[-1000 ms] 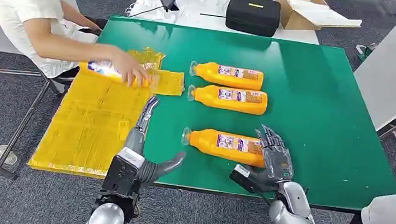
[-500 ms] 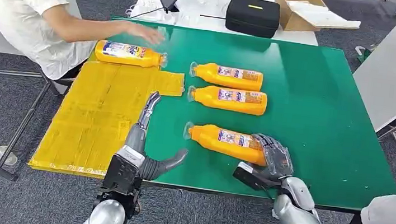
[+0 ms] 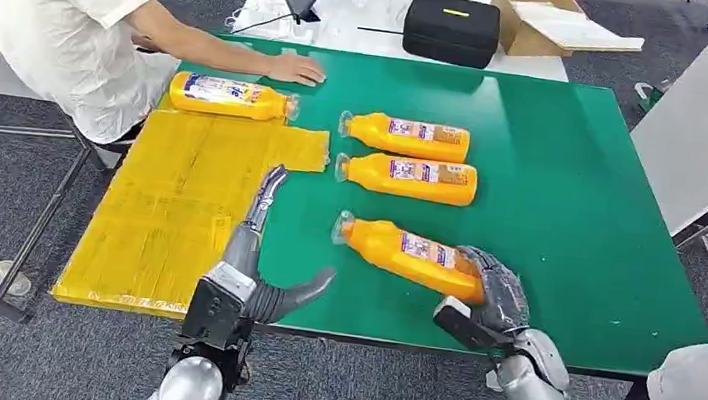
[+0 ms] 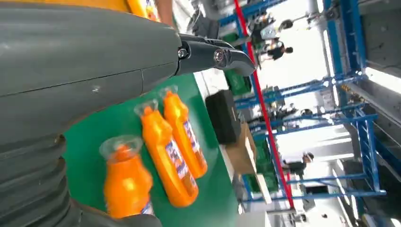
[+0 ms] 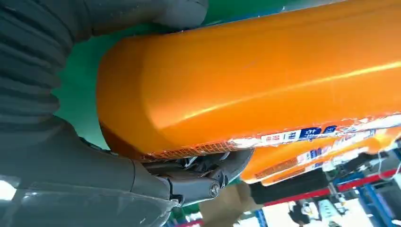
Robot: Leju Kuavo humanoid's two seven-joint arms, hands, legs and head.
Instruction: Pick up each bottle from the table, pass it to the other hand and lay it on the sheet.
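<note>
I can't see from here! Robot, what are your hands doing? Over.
Right robot hand grips nearest orange bottle by its base. Left robot hand open, empty, beside yellow sheet. Person's hand rests on table's far side.

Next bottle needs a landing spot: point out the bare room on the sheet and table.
Yellow sheet: bare below the laid bottle, beside the left hand. Green table: bare right of the two stacked bottles. Crowded around the right hand gripping its bottle.
</note>
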